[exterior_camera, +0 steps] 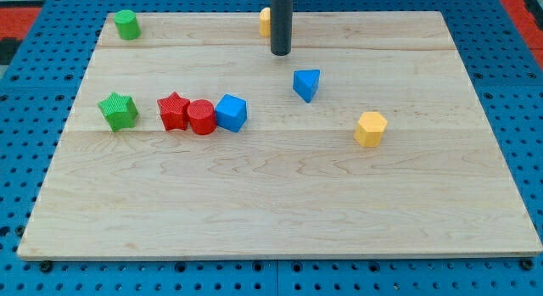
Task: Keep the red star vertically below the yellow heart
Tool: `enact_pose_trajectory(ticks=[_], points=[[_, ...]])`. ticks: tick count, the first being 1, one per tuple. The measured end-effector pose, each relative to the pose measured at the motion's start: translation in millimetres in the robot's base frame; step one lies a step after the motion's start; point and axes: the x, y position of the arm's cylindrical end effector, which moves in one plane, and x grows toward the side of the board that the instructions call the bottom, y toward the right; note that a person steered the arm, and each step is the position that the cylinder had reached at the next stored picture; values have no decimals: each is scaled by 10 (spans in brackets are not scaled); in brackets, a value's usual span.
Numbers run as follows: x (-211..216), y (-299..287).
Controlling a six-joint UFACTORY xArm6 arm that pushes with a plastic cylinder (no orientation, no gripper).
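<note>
The red star lies at the view's left-centre, touching a red cylinder on its right. A yellow block sits at the top edge of the board, mostly hidden behind the rod, so its shape is unclear; it may be the heart. My tip rests on the board just below and right of that yellow block, far up and to the right of the red star. A second yellow block, hexagon-like, lies at the view's right-centre.
A blue cube touches the red cylinder's right side. A blue triangle lies below and right of my tip. A green star is left of the red star. A green cylinder sits at the top left of the wooden board.
</note>
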Motion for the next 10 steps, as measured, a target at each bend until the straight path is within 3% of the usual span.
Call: enact_pose_trajectory(ticks=[1, 3, 5, 7, 10], points=[[27, -145], [576, -1877], [1759, -1895], [1014, -1647], [943, -1225]])
